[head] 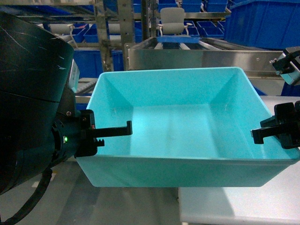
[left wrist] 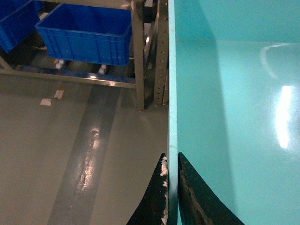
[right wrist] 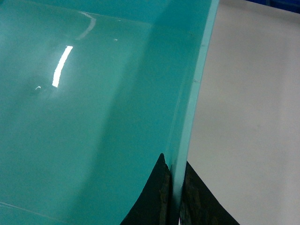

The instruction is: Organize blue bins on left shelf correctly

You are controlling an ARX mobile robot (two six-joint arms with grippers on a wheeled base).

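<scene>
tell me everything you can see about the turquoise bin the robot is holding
The turquoise bin is a light, glossy plastic tub, rectangular, with smooth tapered walls, a flat rim and an empty interior that reflects overhead lights. It sits level and open side up, in front of the steel shelf. The left claw pinches its left wall, one finger inside and one outside; the right claw clamps the right wall the same way. Its right part hangs over a white surface.

turq bin (head: pixel 187 136) x1 | grippers x2: L (head: pixel 112 131), R (head: pixel 269 132) | office chair (head: pixel 172 21) x1
</scene>
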